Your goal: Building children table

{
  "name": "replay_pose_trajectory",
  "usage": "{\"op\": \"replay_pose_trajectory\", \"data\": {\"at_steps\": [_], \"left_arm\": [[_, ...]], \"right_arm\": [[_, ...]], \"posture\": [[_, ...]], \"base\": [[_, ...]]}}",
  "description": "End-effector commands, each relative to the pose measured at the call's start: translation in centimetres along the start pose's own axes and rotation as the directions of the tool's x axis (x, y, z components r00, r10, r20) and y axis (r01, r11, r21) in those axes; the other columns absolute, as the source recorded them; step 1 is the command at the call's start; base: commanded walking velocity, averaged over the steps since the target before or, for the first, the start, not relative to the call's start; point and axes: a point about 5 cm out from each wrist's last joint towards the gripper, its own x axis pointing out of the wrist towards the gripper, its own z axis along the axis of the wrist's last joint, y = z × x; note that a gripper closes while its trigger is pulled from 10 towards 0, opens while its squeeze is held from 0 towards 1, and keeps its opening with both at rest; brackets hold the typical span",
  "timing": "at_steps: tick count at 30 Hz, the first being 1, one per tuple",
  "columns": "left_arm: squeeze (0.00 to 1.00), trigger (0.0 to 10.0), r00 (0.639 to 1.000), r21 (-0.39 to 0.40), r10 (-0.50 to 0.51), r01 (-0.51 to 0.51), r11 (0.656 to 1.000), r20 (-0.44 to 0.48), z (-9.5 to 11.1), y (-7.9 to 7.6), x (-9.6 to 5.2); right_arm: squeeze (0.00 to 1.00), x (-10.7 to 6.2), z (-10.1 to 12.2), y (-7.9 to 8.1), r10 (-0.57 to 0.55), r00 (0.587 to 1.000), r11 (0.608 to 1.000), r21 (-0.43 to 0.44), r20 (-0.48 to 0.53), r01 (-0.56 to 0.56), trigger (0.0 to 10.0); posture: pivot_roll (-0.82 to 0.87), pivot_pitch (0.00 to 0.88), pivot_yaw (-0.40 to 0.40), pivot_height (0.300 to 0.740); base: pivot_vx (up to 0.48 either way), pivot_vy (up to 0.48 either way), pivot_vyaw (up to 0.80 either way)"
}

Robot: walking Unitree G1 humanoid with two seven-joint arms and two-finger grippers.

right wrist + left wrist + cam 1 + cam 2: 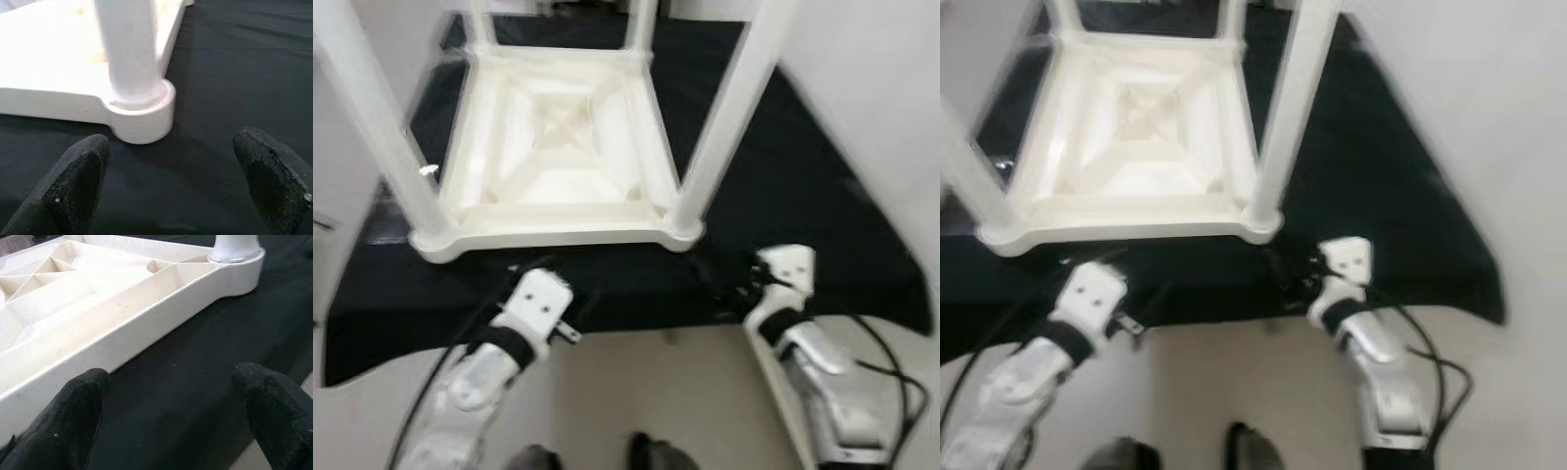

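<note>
The white plastic children's table lies upside down on a black cloth spread over a work table, its ribbed underside facing up and its four round legs standing upward from the corners. No brand, label or writing can be read on it. The left gripper hovers low over the cloth just beside the table's near edge, fingers apart and holding nothing. The right gripper hangs near the near right corner socket, fingers likewise spread and empty. Two dark feet show at the lower edge of the head views
</note>
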Motion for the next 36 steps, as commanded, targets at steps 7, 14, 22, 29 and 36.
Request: {"op": "replay_pose_trajectory", "data": {"at_steps": [7, 14, 22, 29, 36], "left_arm": [[0.00, 10.0, 1.000, 0.017, 0.013, -0.013, 1.000, 0.003, -0.2, -0.4, 0.1], [0.00, 10.0, 0.990, 0.068, 0.139, -0.139, 0.988, 0.003, -0.4, 1.2, 0.0], [0.00, 10.0, 0.972, 0.106, 0.233, -0.231, 0.967, -0.011, -0.9, 1.8, -0.3], [0.00, 10.0, 0.966, 0.027, 0.246, -0.245, 0.969, -0.076, -2.7, -0.2, -2.5], [0.00, 10.0, 0.960, 0.019, 0.269, -0.268, 0.963, -0.083, -3.4, 0.4, -2.4]], "right_arm": [[0.00, 0.2, 0.2, 0.2, 0.061, 0.998, 0.998, 0.008, 0.017, -0.061, 10.0], [0.00, 1.7, 2.8, 2.5, 0.261, 0.959, 0.965, -0.021, 0.112, -0.261, 10.0], [0.00, 2.7, 2.3, 4.6, 0.369, 0.924, 0.930, -0.034, 0.105, -0.367, 10.0], [0.00, 0.5, -1.4, 5.0, 0.225, 0.974, 0.968, 0.103, 0.039, -0.228, 10.0], [0.00, 0.2, -2.2, 3.9, 0.124, 0.992, 0.980, 0.152, 0.032, -0.127, 10.0]], "posture": [[0.04, 0.223, -0.076, 0.740], [0.05, 0.222, -0.072, 0.740], [0.07, 0.224, -0.083, 0.740], [0.09, 0.196, -0.076, 0.740], [0.10, 0.124, -0.045, 0.740]], "base": [[0.000, 0.000, -0.68], [0.000, 0.000, 0.00], [0.000, 0.000, 0.80], [0.000, 0.000, 0.80], [0.000, 0.000, 0.53]]}}
